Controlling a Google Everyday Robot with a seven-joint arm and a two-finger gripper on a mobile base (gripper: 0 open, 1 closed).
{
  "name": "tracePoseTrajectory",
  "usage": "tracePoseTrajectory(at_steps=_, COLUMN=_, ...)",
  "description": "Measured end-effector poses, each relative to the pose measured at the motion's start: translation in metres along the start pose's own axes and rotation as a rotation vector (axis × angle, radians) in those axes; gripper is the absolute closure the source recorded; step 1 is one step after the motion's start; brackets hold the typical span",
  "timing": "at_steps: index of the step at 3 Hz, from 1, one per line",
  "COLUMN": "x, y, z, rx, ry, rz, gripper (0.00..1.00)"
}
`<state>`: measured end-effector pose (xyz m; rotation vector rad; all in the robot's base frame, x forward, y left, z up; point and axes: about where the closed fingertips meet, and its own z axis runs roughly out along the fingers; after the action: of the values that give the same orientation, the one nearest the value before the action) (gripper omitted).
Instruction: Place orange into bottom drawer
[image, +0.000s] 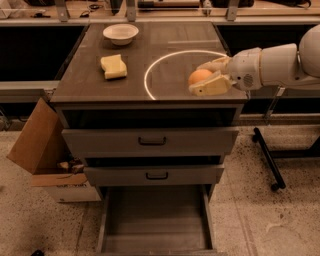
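Observation:
The orange (199, 76) is a small round fruit held between the pale fingers of my gripper (206, 76), above the right part of the cabinet top. The gripper is shut on it, one finger (212, 86) in front and one behind. The white arm reaches in from the right. The bottom drawer (156, 220) is pulled out at floor level, a wide grey-brown tray with a bare flat floor, below and to the left of the gripper.
A white bowl (120, 33) and a pale yellow sponge (113, 66) sit on the cabinet top (100, 85). Two upper drawers (150, 141) with dark handles stand slightly out. A cardboard box (42, 150) stands to the left. A black stand base (267, 155) is on the right.

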<state>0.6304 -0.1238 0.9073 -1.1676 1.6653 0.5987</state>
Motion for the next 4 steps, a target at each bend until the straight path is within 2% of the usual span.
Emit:
tracePoseTrajectory(at_steps=1, x=0.014, y=0.013, z=-0.005, rx=-0.017, ry=-0.009, rz=0.029, gripper=1.00)
tracePoseTrajectory(at_steps=2, x=0.033, y=0.047, z=-0.021, rx=-0.014, ry=0.004, rz=0.038, gripper=1.00)
tracePoseTrajectory(at_steps=3, x=0.083, y=0.093, z=-0.021, rx=-0.046, ry=0.027, rz=0.115, gripper=1.00)
tracePoseTrajectory(at_steps=4, x=0.151, y=0.143, z=0.003, rx=-0.127, ry=0.071, rz=0.225, gripper=1.00)
